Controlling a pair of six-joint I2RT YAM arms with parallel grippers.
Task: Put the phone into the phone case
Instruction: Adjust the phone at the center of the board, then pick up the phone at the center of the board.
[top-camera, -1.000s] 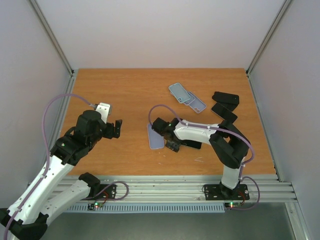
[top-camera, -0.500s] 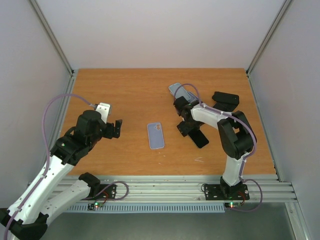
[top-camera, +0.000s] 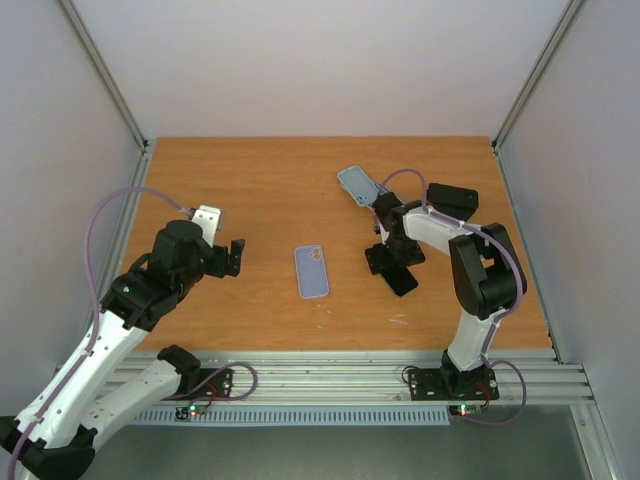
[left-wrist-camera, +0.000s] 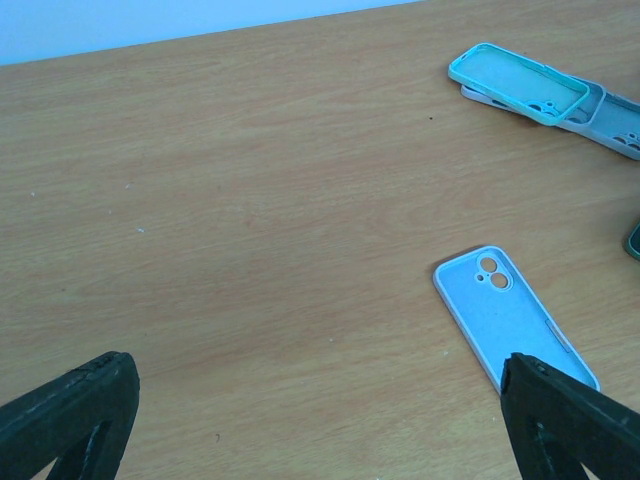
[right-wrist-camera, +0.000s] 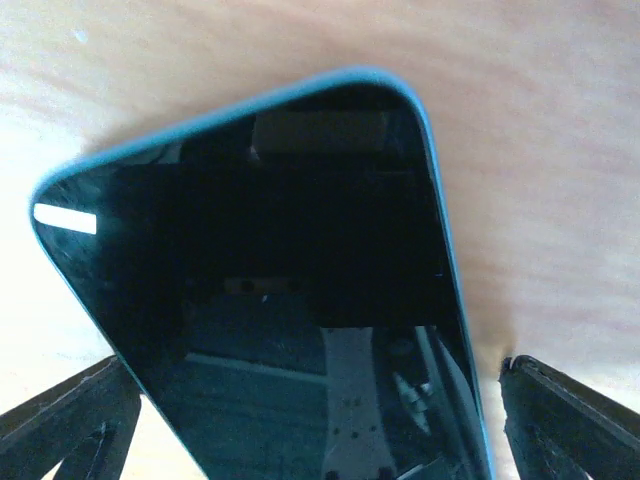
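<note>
The right pincer is down low over the phone, which lies just right of the surface's middle and a little toward the near edge. From the wrist view the two fingers stand spread wide with the phone's dark glass between them. That pincer is released and clamped on nothing. The phone lies flat with its screen up, and a teal rim shows round its rounded end.

To its left, apart from it, the light blue phone case lies alone near the middle of the wooden surface, camera cutout pointing to the far edge.

The left pincer hangs above the left side, also spread and empty, looking across at that case.

Toward the far edge, right of centre, a teal case rests on top of a paler one.
</note>
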